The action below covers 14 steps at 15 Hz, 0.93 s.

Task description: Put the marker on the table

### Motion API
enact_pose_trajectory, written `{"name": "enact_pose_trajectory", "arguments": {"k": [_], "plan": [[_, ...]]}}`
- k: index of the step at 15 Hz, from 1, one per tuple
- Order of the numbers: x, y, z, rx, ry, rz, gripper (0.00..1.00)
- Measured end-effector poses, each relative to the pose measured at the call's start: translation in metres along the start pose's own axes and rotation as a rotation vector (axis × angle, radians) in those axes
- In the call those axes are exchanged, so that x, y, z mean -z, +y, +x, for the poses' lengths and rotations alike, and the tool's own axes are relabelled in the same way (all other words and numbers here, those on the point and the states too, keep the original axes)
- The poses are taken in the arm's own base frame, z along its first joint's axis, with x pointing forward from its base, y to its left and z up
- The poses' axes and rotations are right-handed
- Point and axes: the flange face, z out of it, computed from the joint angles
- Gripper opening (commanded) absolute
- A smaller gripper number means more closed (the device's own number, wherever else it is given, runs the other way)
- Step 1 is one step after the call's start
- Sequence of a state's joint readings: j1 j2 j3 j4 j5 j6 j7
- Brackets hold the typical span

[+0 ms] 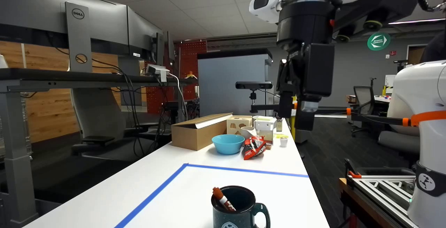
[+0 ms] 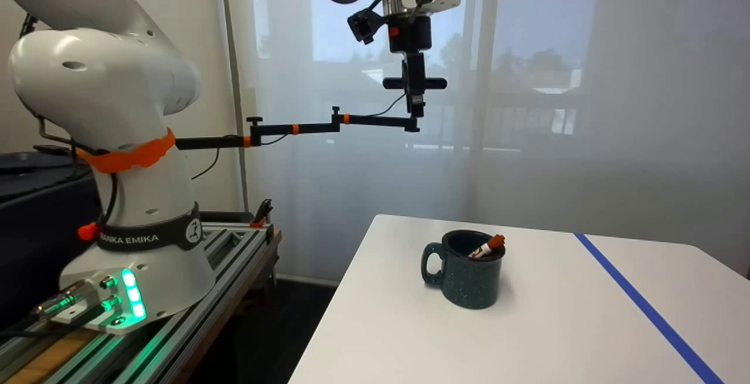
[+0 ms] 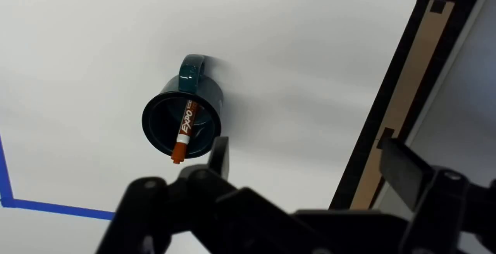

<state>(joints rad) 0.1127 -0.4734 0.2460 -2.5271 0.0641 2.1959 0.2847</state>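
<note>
A brown-red Expo marker leans inside a dark green speckled mug, its cap end sticking out past the rim. The marker shows in both exterior views and in the wrist view. The mug stands upright on the white table. My gripper is open and empty, high above the table and pointing down. In the wrist view the mug is up and left of the jaws. The marker's lower end is hidden in the mug.
Blue tape marks lines on the table. Beyond it stand a blue bowl, a red snack bag, a cardboard box and a wooden shape box. A black camera arm extends from the robot's base.
</note>
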Motion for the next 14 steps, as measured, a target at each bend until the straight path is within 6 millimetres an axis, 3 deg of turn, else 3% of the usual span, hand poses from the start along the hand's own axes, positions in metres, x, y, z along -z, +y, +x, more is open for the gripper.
{"name": "enact_pose_trajectory", "arguments": {"k": [7,14], "plan": [[-0.018,0.009,0.004,-0.004,-0.006,-0.016,1.00],[-0.051,0.043,0.034,-0.017,0.090,-0.077,1.00]]}}
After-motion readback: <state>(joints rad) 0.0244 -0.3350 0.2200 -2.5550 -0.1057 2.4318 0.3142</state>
